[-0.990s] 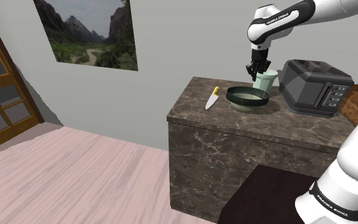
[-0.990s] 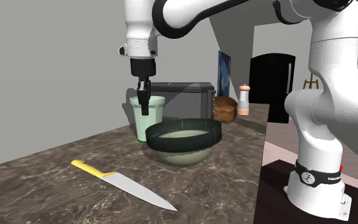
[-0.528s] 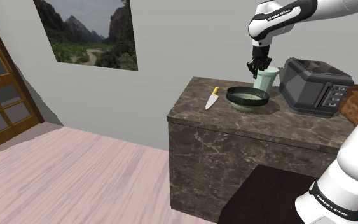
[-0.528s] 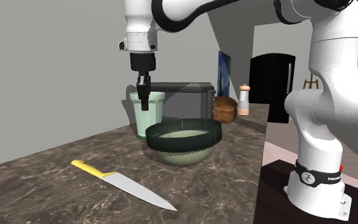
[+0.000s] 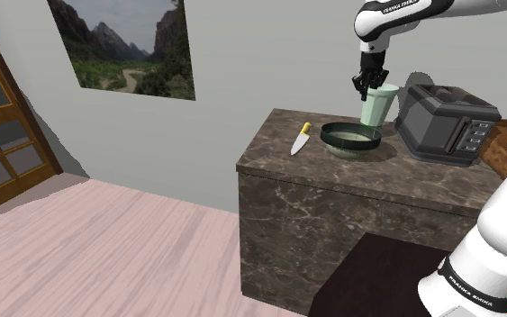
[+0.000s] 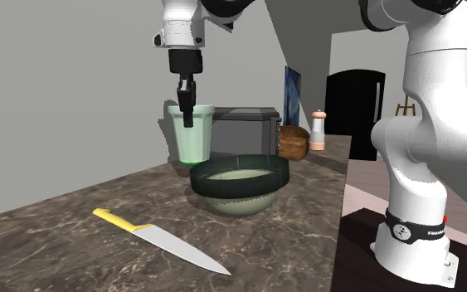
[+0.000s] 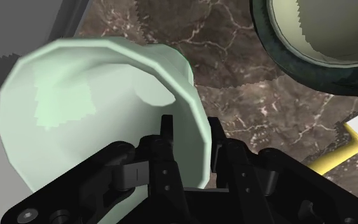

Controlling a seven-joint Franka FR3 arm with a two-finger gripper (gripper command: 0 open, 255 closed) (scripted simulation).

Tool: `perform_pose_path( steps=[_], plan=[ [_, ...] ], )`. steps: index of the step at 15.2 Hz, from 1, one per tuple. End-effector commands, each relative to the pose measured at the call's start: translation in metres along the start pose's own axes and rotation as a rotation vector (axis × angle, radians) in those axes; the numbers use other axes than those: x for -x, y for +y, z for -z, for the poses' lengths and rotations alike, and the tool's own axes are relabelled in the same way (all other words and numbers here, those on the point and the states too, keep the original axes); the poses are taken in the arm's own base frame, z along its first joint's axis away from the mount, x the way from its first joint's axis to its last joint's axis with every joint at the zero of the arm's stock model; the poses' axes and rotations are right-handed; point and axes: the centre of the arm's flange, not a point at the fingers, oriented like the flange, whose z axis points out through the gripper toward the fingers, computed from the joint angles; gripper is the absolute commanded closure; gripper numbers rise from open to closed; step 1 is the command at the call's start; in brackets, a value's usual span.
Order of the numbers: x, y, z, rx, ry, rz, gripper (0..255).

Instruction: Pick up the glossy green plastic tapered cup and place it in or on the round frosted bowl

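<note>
- Now your all-black gripper [image 5: 366, 87] pinches the rim of the pale green tapered cup [image 5: 378, 106], one finger inside.
- It hangs upright just beside the round dark-rimmed bowl [image 5: 350, 140].

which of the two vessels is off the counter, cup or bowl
The pale green cup: the claw grips its rim and holds it above the counter, while the dark-rimmed bowl rests on it.
</note>
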Motion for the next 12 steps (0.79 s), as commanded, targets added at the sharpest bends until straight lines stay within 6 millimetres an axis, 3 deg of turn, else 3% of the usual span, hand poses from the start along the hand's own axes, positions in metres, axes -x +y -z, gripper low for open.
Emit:
perform_pose_path(
  steps=[1, 12],
  plan=[
    [0.000, 0.002, 0.011, 0.000, 0.000, 0.000, 255],
    [0.000, 0.013, 0.068, 0.000, 0.000, 0.000, 255]
  ],
)
